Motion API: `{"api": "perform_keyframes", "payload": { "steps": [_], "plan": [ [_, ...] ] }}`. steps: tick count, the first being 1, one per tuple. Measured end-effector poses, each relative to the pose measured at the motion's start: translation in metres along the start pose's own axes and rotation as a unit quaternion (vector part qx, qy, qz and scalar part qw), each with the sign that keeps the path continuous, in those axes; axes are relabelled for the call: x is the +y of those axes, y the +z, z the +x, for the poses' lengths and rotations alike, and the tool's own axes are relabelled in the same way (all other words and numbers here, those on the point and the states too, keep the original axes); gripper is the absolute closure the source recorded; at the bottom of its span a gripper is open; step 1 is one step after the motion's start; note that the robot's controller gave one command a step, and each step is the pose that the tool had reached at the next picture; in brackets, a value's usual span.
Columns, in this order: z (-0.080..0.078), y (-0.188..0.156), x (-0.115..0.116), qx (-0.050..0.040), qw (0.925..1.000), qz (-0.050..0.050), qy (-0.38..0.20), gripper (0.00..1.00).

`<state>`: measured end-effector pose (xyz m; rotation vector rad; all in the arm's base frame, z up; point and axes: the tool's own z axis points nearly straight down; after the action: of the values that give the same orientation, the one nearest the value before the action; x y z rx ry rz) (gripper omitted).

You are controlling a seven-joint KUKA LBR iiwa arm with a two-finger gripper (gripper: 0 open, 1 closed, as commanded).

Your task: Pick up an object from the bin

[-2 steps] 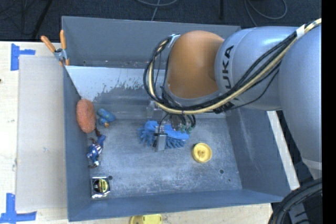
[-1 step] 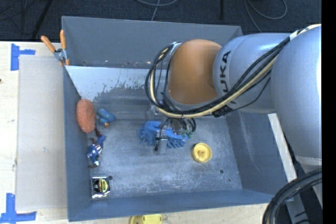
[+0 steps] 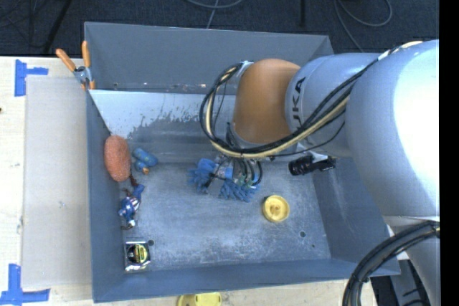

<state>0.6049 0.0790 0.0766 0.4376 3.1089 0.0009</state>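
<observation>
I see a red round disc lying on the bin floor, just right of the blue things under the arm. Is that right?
Not quite: the disc is yellow, not red. The camera view shows it lying on the bin floor, just right of the blue things under the arm.

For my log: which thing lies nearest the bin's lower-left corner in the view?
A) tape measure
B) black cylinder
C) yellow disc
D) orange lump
A: the tape measure lies by that corner of the bin, below every other thing.
</observation>
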Motion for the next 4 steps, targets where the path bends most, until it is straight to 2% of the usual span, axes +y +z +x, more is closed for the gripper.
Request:
{"api": "perform_keyframes", "payload": {
  "steps": [4],
  "plan": [
    [-0.0002,0.0,-0.0004,0.0002,1.0,0.0,0.002,1.0]
  ]
}}
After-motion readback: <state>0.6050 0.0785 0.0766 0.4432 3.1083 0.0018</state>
